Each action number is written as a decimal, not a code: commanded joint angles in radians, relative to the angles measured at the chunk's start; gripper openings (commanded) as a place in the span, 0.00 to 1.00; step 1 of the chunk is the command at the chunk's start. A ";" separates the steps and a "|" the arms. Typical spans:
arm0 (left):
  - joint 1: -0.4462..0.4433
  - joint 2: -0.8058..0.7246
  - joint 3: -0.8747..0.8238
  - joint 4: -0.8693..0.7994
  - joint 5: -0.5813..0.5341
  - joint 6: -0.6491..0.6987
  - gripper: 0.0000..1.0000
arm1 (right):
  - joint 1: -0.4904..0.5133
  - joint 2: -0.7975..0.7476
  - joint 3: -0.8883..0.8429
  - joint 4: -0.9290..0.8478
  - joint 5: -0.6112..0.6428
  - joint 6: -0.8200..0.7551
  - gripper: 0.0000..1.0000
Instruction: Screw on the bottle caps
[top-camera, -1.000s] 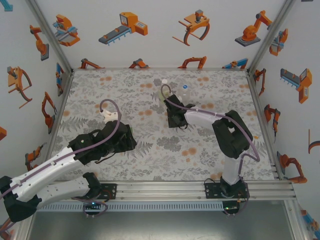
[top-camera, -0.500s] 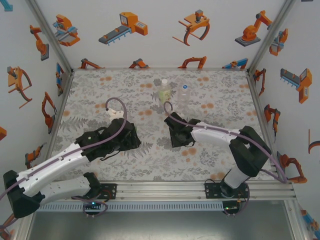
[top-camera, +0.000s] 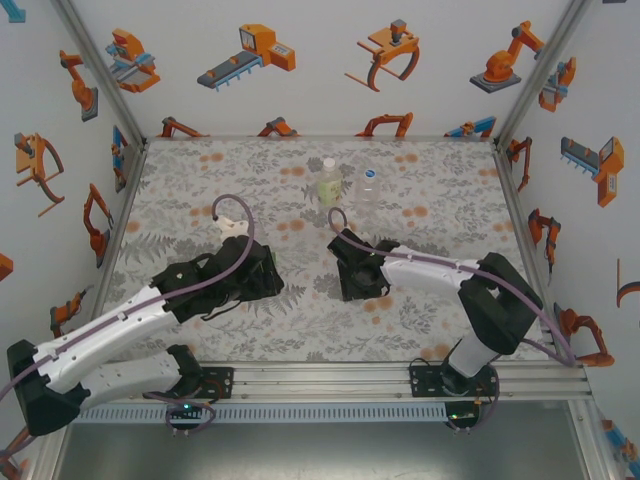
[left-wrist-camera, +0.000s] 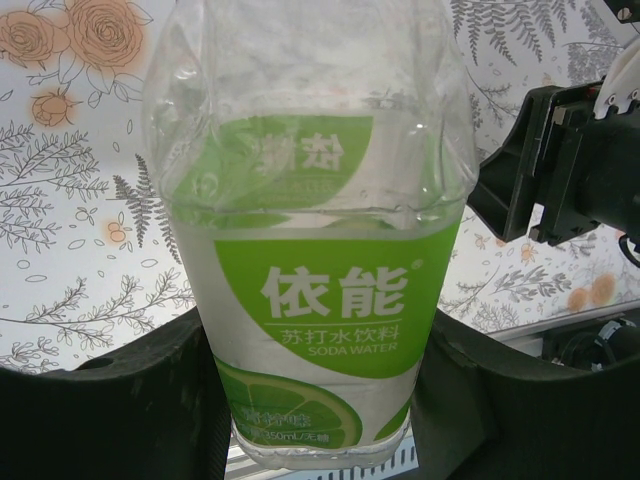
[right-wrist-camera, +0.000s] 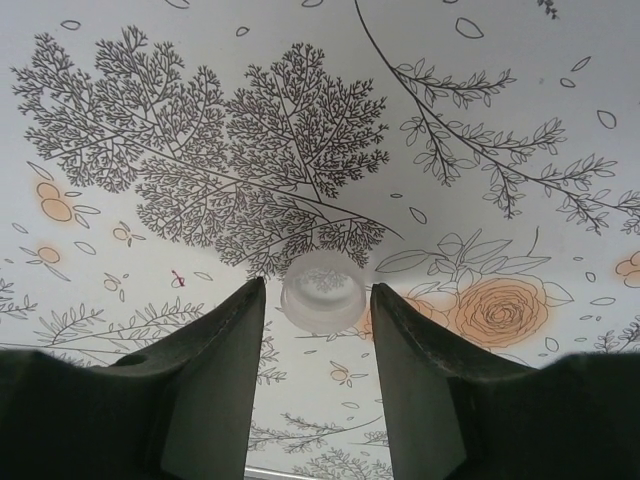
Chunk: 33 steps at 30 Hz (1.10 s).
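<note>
Near edge: both arm bases are bolted to the rail (top-camera: 330, 378) of the table (top-camera: 200, 190).

Left arm is raised, its white link slanting out from the base and a cable looping over the wrist. Left gripper (top-camera: 260, 274) is closed on the green-labelled bottle (left-wrist-camera: 315, 300), with a dark finger pressed to each flank of the label. The bottle's neck is cut off by the frame edge, so I cannot tell if it is capped.

Right of the green-labelled bottle and just apart from it is the right gripper (right-wrist-camera: 318, 300). That arm's elbow is folded outward, its forearm reaching back toward the bottle, wrist turned down over the floral print. Jaws are parted a little and grip nothing. A loose cap (right-wrist-camera: 320, 292), pale and translucent, sits on the table between the two fingertips, with a sliver of gap on each side. Nothing blocks it.

Beyond the green-labelled bottle, well apart toward the back wall, two bottles stand upright side by side. The yellow-green labelled bottle (top-camera: 328, 182) wears a white cap (top-camera: 328, 163). The clear bottle (top-camera: 368, 188) to its right wears a blue cap (top-camera: 369, 173).
</note>
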<state>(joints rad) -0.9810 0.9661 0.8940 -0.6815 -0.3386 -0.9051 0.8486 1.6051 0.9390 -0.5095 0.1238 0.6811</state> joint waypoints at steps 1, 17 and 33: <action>0.005 -0.027 -0.005 -0.013 -0.020 0.006 0.14 | 0.004 -0.045 0.047 -0.047 0.019 0.002 0.46; 0.005 -0.030 -0.021 -0.006 -0.010 -0.009 0.14 | 0.003 0.005 0.062 -0.057 0.031 0.006 0.46; 0.005 -0.009 -0.020 0.008 0.003 -0.010 0.14 | 0.004 0.023 0.029 -0.043 0.012 0.023 0.46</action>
<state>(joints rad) -0.9810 0.9562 0.8803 -0.6804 -0.3397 -0.9058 0.8486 1.6157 0.9825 -0.5369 0.1272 0.6853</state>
